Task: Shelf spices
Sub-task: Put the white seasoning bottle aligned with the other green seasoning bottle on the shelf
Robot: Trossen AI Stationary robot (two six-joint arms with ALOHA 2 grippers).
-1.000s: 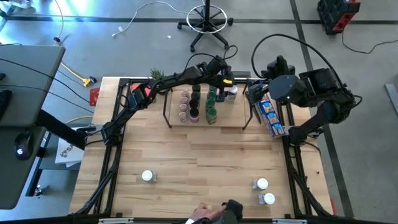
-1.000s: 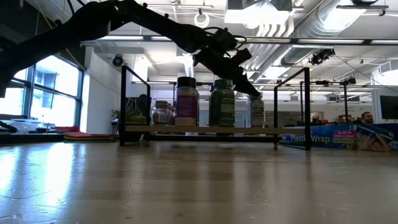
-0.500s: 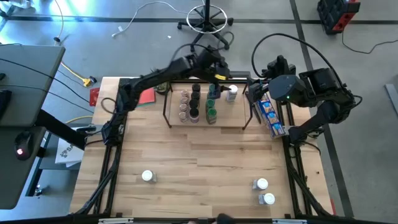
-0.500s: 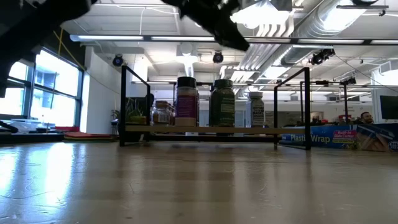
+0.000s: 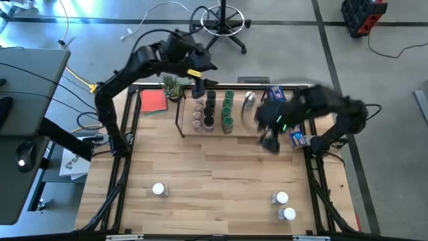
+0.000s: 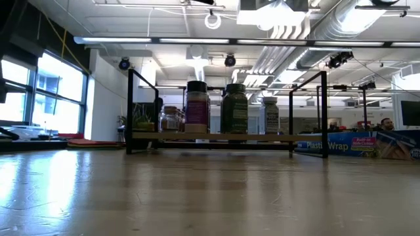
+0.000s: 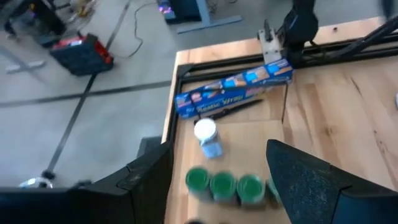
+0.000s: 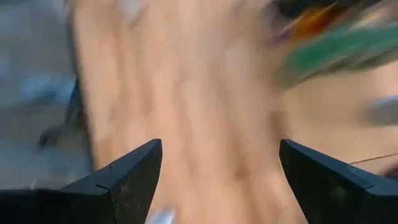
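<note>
Jaws of the left gripper (image 5: 198, 69) stand wide and hold nothing; it hangs high behind the shelf (image 5: 249, 128), above its back left corner. On the shelf the spices (image 5: 211, 110) stand upright in short rows, and one white-lidded jar (image 5: 249, 100) stands apart from them toward the right side. Right of the shelf lies a blue packet (image 7: 233, 91). The right gripper (image 5: 270, 140) is over the desk (image 5: 214, 181) just in front of the shelf's right end, jaws wide and empty too.

Three more jars (image 5: 159, 189) wait well apart from the shelf, near the front of the desk: one at the left, two at the right. I judge these jars light, stiff and smooth, so they can slip or tip over easily. The best hold seems across the round body, just under the lid, with the jar kept upright.
</note>
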